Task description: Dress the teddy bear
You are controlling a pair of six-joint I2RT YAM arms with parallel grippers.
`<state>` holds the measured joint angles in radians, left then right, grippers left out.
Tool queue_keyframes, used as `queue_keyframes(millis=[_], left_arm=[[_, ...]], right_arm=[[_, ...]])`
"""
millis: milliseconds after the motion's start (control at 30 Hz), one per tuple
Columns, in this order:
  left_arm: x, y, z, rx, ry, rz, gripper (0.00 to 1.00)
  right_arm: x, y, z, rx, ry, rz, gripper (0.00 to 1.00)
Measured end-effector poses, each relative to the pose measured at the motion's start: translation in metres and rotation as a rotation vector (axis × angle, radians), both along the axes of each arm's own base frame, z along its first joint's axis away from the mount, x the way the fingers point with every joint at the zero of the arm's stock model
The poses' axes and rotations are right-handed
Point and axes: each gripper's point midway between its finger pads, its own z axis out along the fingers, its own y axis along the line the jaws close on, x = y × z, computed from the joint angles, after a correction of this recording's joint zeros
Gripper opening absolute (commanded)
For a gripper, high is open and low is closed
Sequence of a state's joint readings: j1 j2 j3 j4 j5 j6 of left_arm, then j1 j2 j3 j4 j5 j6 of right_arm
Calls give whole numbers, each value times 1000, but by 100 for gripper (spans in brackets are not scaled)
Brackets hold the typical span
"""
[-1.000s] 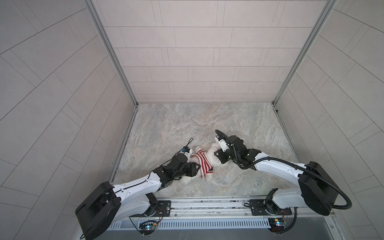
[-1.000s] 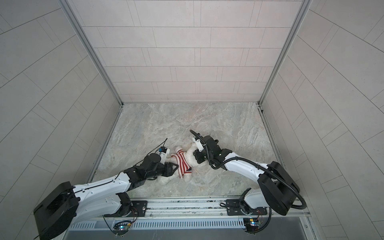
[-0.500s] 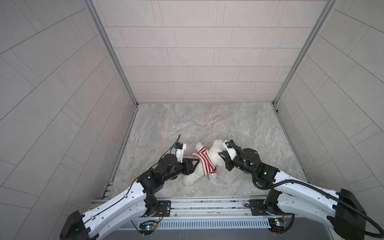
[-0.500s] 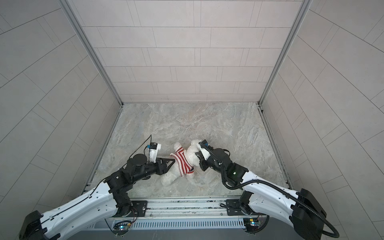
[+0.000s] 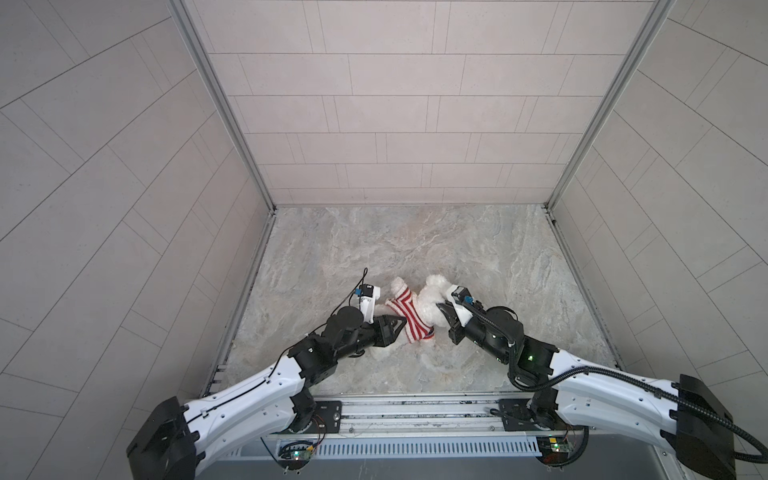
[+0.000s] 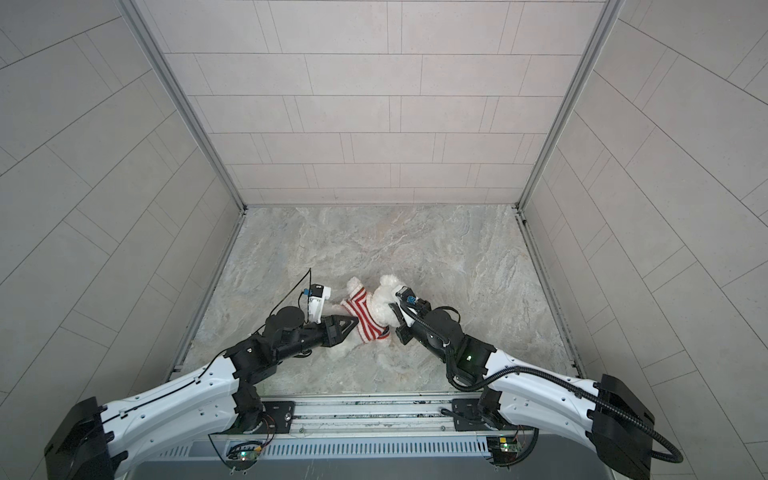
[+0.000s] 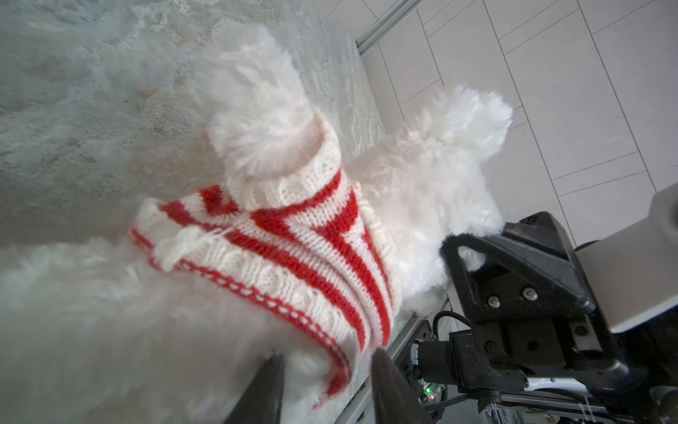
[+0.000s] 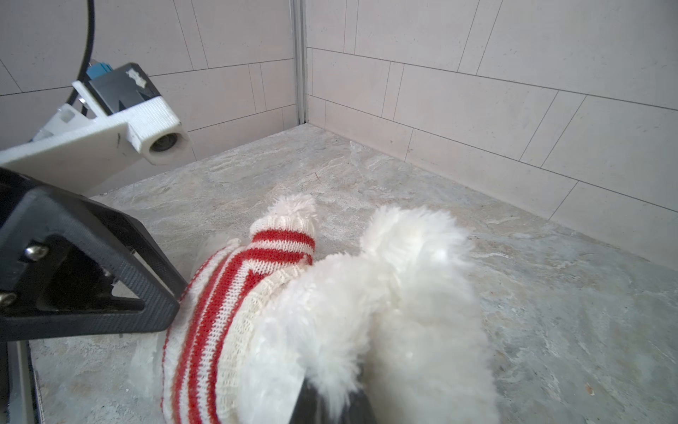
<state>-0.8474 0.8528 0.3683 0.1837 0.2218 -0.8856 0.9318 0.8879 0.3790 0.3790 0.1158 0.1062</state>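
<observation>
Small fluffy white plush teddy bear (image 5: 432, 301) lay near the front of the grey marbled desk (image 5: 374, 249), right tool (image 5: 441, 309) clenched on head-end fur, apparently anchoring it, while left tool (image 5: 400, 322) stood parted astride the red-and-white striped knit sweater (image 5: 409, 313) hem, likely for tugging down.

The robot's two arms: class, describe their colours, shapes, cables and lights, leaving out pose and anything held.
The left arm and right arm have white shells and black joints. The left gripper and right gripper are black, with tapering triangular open-frame fingers. White camera mounts with blue connectors sit on the wrists. A ribbed black hose follows the right arm.
</observation>
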Motion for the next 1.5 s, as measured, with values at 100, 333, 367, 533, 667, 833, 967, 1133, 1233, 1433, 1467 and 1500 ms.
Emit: queue_keyframes(millis=[100,333,367,533,667,833,967,1133,1233,1433,1467,1500], left_arm=[[2,-3,0,-4,3,1,31],[4,-9,2,-20,-3,-12,30],[4,-10,3,-24,-5,-15,32],[5,-17,14,-45,-14,-33,31],[7,-24,21,-57,-22,-48,24],[7,-26,23,-60,-26,-52,18],[7,-25,22,-58,-24,-50,12],[8,-24,22,-55,-21,-40,6],[8,-23,22,-54,-25,-33,10],[8,-22,27,-60,-43,-36,30],[8,-23,27,-59,-44,-37,30],[8,-23,27,-58,-46,-37,31]], right_arm=[[0,-2,3,7,-18,-6,0],[0,-6,10,10,-49,-18,0],[0,-6,9,10,-51,-18,0],[0,-6,9,13,-58,-18,0],[0,-9,13,21,-67,-25,0],[0,-15,18,33,-84,-49,0],[3,-25,18,36,-92,-102,0],[7,-38,20,46,-102,-169,0],[5,-42,24,64,-114,-177,0],[2,-40,21,72,-116,-157,0],[2,-40,21,72,-116,-154,0],[2,-39,21,74,-116,-149,0]])
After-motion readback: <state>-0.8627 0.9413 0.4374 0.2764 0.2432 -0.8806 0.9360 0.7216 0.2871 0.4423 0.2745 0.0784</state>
